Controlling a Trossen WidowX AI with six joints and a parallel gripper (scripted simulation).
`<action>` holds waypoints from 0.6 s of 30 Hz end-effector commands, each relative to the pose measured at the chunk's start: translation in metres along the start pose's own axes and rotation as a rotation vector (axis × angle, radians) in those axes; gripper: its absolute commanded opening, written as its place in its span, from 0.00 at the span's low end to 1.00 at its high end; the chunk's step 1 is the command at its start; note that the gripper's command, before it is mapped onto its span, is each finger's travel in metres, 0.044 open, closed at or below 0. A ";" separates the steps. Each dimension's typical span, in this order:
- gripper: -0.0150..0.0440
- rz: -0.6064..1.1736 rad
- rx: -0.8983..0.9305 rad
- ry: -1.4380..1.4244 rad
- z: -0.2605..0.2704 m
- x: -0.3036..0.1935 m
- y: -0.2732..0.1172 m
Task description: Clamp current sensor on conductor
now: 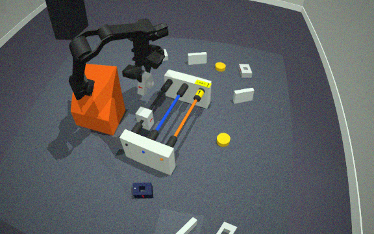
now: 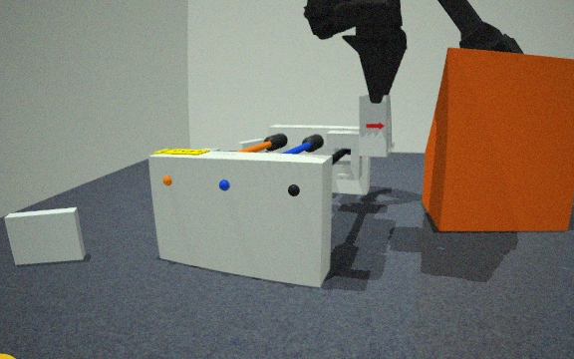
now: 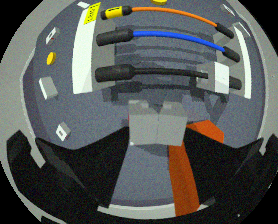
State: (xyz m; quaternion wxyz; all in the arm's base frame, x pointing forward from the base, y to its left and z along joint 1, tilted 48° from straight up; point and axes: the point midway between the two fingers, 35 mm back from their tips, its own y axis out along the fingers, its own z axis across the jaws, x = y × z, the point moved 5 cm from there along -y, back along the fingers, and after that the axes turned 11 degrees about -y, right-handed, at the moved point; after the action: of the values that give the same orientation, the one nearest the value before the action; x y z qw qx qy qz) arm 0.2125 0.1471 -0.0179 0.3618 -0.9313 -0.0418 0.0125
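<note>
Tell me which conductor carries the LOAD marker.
The orange conductor: its end bears the yellow arrowed sleeve; the blue and black ones have none.

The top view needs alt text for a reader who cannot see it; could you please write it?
A black robot arm's gripper holds a white sensor above the table, beside three cables, black, blue and orange, strung between two white blocks. An orange block stands near the arm.
</note>
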 end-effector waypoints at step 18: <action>0.25 -0.003 0.025 0.440 -0.001 0.058 -0.023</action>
State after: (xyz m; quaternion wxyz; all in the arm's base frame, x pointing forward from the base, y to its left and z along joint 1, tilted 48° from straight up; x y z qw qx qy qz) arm 0.2559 0.1656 -0.0019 0.3745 -0.9146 0.0239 -0.1509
